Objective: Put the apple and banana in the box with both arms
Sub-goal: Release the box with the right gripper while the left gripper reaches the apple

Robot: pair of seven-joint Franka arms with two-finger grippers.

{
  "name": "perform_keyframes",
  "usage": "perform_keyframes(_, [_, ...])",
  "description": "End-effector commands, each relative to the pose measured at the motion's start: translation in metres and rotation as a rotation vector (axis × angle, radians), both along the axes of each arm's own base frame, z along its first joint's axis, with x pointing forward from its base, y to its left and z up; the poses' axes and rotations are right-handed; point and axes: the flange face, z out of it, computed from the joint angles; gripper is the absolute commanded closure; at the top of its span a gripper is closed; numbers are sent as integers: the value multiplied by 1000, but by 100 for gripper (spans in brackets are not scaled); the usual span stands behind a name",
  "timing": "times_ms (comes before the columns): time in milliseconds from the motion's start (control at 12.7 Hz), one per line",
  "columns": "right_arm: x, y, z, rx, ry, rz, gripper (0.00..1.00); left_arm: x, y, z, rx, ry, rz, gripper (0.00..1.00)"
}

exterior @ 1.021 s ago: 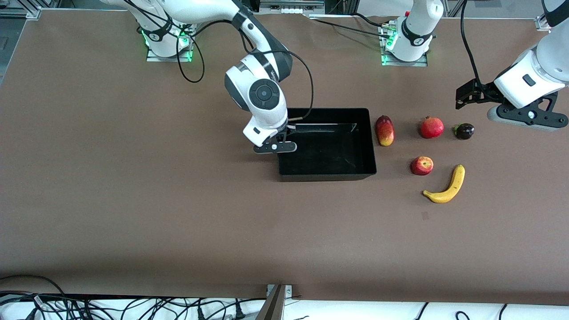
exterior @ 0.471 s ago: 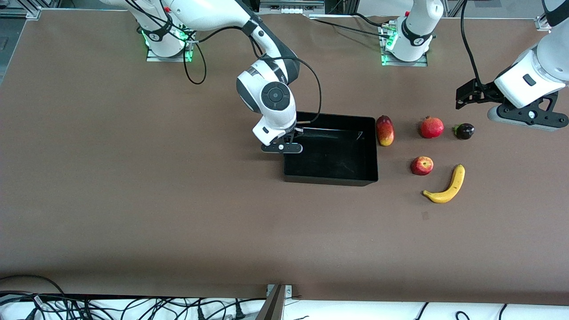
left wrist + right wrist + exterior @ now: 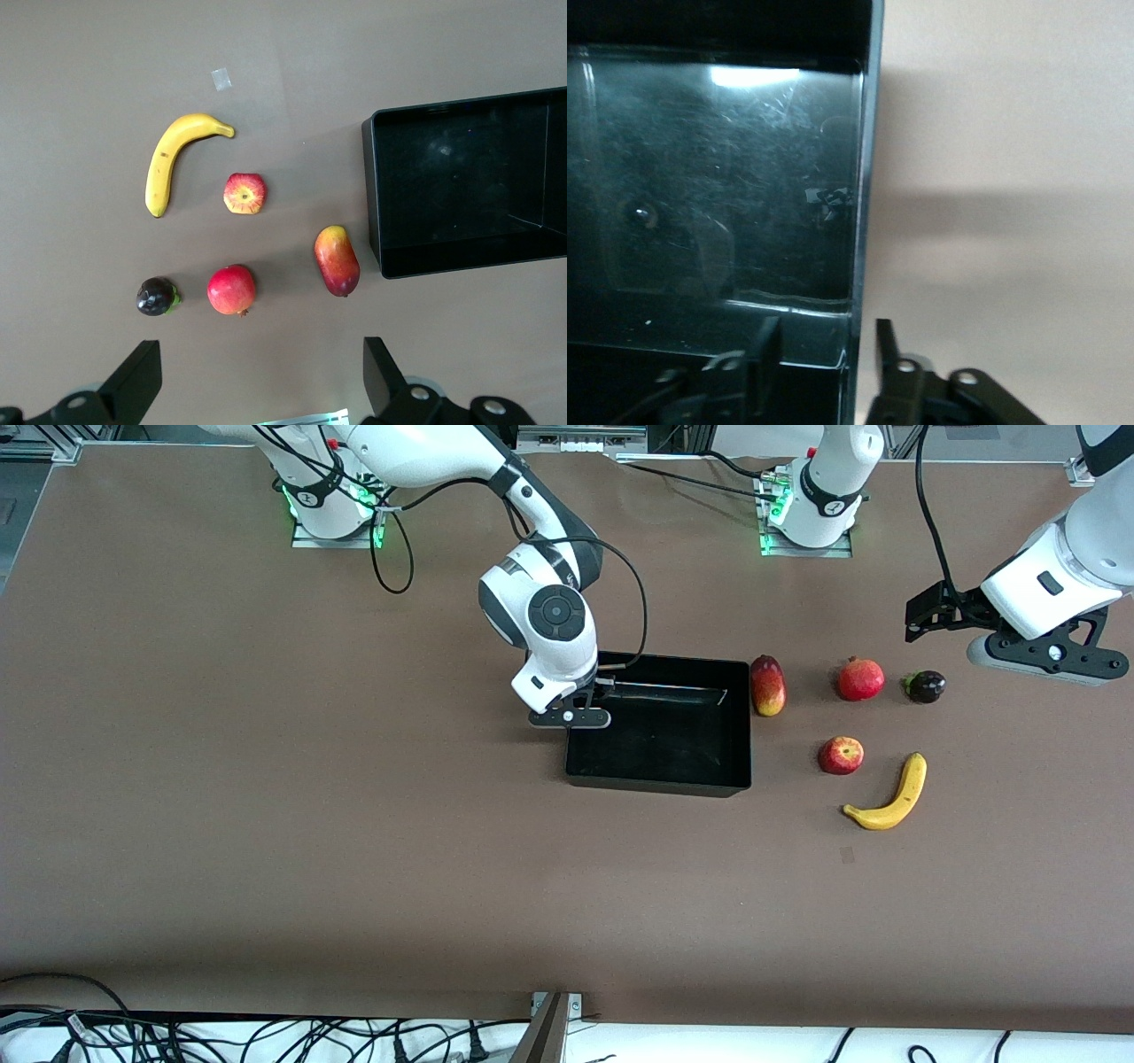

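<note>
Straddling the box's [image 3: 660, 731] wall at the right arm's end, the right hand [image 3: 570, 717] had one finger inside the bin and one outside, opening around that thin black rim, as the right wrist view [image 3: 859, 177] showed. The bin lay empty on the brown desk [image 3: 266, 824]; it looked light, stiff and glossy, so a pinch on its wall would likely drag it well enough but could slip or tip it if lifted.

The left hand [image 3: 939, 615] hung over the desk near the left arm's end, above the small dark purple fruit [image 3: 925, 685], with its fingers [image 3: 133, 381] spread wide and holding nothing; that arm waited.

The apple [image 3: 841, 755] sat on the desk well apart from the box, toward the left arm's end, with the banana [image 3: 890, 797] just beside it and nearer the front camera. The mango [image 3: 767, 685] lay just beside the box's wall, the pomegranate [image 3: 860, 678] between it and the dark fruit.

Judged from its look, the apple would be firm, smooth and apt to roll, so a grip across its widest middle from above seemed safest. The banana appeared softer and bruisable; taking it across its thick mid-section, fingers square to the curve, would probably keep it from swinging or pivoting in the grip
</note>
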Motion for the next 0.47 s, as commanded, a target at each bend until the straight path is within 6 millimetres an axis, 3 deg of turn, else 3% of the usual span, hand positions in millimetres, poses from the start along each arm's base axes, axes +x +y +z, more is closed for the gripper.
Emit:
perform_keyframes(0, [14,-10,54,38,-35,-21,0,1,-3,-2,-12,16,-6,0])
perform_keyframes(236, [53,-88,150,25,-26,-118,0,1,-11,-9,0,12,-20,0])
perform_keyframes(393, [73,-154,202,-15,-23,-119,0,15,-11,-37,1,41,-18,0])
